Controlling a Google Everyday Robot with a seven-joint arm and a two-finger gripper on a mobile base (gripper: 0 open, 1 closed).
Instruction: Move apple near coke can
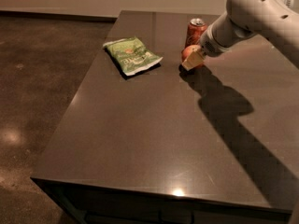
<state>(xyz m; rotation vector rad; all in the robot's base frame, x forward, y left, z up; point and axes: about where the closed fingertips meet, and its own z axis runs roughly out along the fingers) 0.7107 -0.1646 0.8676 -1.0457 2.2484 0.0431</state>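
The red and yellowish apple [188, 53] is near the back edge of the dark table [140, 125], just in front of the red coke can [196, 30] and almost touching its base. My gripper [193, 59] comes in from the right and is opening at the apple. One beige fingertip [191, 63] shows in front of the apple and the other is hidden behind it. The apple is at or just above the tabletop; its right side is hidden by the gripper.
A flat green snack bag [133, 55] lies on the table left of the apple. My white arm [252, 13] reaches in from the upper right and casts a long shadow over the right side of the table. A dark floor lies to the left.
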